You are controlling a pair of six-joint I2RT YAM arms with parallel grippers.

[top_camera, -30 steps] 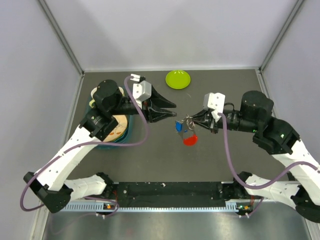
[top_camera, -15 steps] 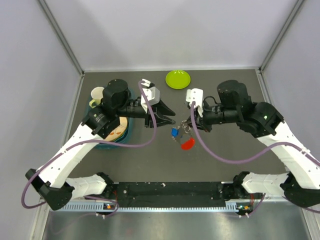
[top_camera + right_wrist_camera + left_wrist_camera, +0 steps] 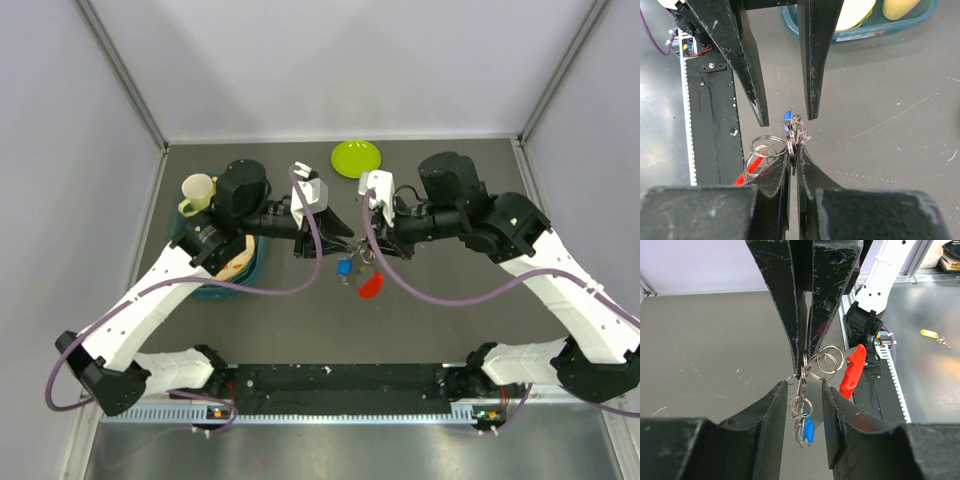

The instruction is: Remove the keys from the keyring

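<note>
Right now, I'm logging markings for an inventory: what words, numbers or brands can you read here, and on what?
No text can be read.
Pale strip on the teal bin: too blurred to read.
Red key tag and blue key tag: no print shows.

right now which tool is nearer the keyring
Right. The right tool is shut on the keyring; the left tool is open, straddling the hanging keys just below it.

Left tool (image 3: 805,386) ajar, right tool (image 3: 793,150) tight
</note>
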